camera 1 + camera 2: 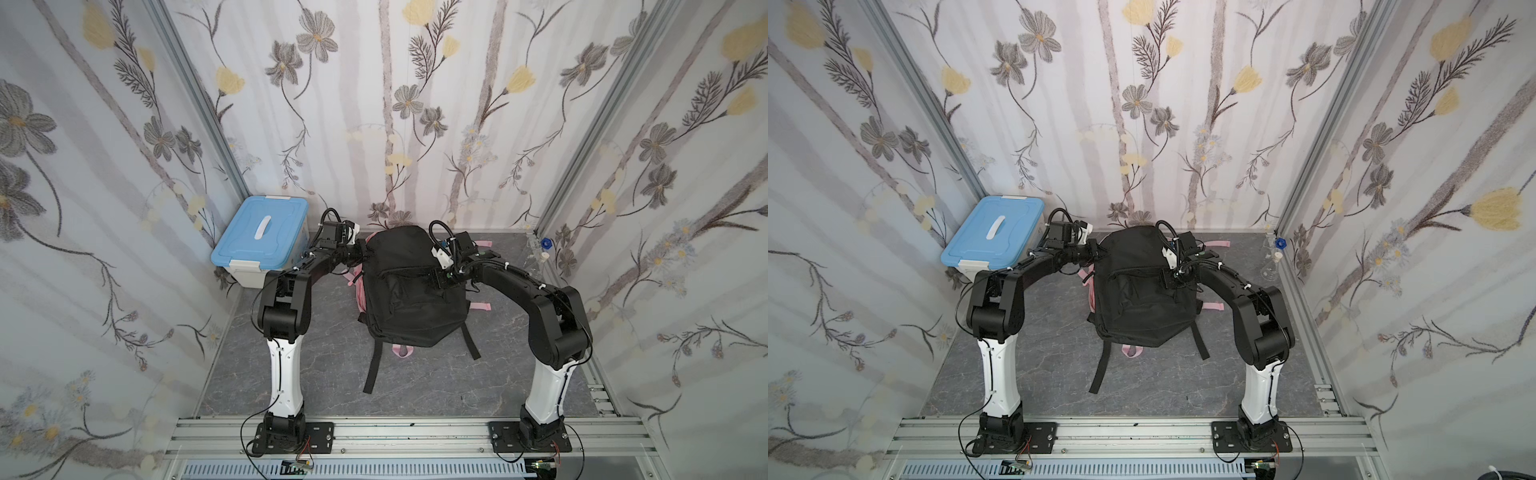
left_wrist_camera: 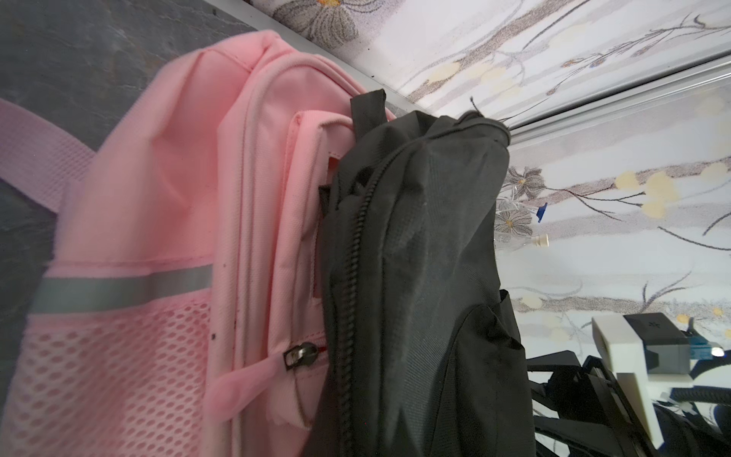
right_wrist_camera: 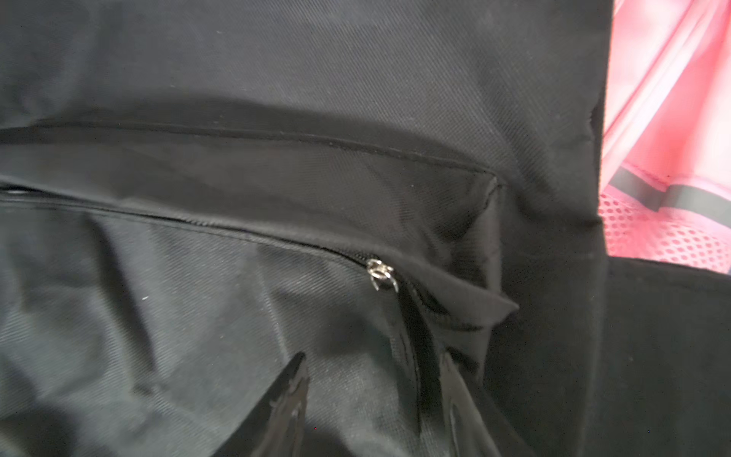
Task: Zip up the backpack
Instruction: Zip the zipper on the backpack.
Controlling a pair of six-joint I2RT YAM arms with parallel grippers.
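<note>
Two bags: one pink backpack [image 2: 158,190] lies on table [image 1: 291,374] under one black backpack [image 1: 409,291], long axis near-to-far, top toward back wall [image 1: 415,124]; left gripper [image 1: 362,248] closed, hold unseen; right gripper [image 3: 372,356] jaws half apart astride black zip pull [image 3: 411,348].

The black backpack [image 1: 409,299] lies atop the pink backpack [image 2: 158,198], covering it from above.

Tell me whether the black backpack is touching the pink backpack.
Touching: the left wrist view shows the black backpack lying against the pink backpack.
</note>
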